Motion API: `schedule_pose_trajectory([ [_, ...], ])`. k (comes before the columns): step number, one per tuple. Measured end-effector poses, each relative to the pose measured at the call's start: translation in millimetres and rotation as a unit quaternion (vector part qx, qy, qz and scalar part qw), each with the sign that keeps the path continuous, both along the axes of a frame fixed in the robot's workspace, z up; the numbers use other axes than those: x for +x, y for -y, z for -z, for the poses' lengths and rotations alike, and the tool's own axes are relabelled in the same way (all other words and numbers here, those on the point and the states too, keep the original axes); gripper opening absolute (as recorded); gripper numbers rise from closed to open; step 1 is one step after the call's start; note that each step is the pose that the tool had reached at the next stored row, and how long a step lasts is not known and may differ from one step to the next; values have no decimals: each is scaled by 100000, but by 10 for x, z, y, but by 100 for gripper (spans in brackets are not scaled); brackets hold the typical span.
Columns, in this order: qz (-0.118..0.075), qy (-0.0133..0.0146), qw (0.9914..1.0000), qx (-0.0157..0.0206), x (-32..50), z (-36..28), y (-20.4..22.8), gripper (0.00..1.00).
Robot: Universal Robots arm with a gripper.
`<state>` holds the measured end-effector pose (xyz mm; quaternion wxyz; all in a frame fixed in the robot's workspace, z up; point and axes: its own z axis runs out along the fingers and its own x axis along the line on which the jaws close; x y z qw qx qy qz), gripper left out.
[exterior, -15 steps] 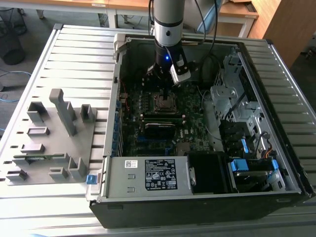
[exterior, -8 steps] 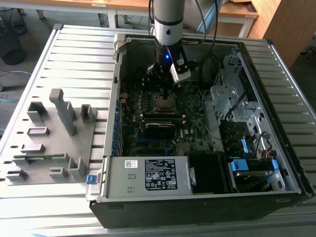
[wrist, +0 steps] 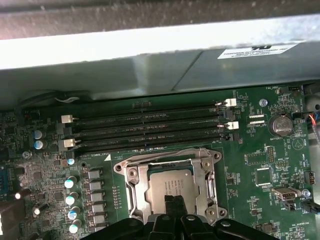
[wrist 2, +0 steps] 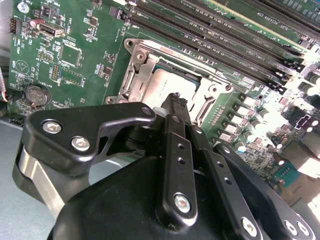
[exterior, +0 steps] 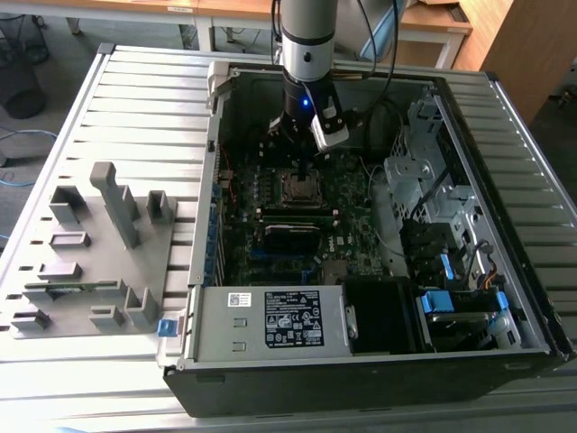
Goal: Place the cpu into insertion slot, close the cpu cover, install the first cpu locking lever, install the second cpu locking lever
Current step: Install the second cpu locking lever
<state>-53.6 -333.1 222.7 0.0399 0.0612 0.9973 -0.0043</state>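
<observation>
My gripper [exterior: 302, 170] hangs inside the open computer case, straight above the insertion slot [exterior: 300, 188] on the green motherboard [exterior: 352, 203]. In both wrist views the cpu [wrist 2: 170, 82] [wrist: 167, 182] lies flat in the slot with its silver-grey top showing. The cpu cover [wrist 2: 136, 80] [wrist: 131, 182] lies down around it as a silver frame. The black fingers are shut together with nothing between them. Their tips [wrist 2: 175, 100] [wrist: 173, 201] sit at the cpu's near edge and hide part of it. A thin lever wire [wrist: 165, 151] runs along the slot's far side.
Long black memory slots [wrist: 150, 127] lie just beyond the socket, and a row of capacitors [wrist: 70, 182] stands beside it. The case walls, a drive cage [exterior: 433, 180] and the power supply [exterior: 288, 320] hem in the board. A grey fixture block [exterior: 99, 244] stands at the exterior view's left.
</observation>
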Motion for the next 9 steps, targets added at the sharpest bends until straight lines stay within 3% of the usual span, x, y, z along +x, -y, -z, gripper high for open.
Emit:
schedule_pose_trajectory([
  [9, -1, -20, 100000, -31, -1, -12, 1, 10],
])
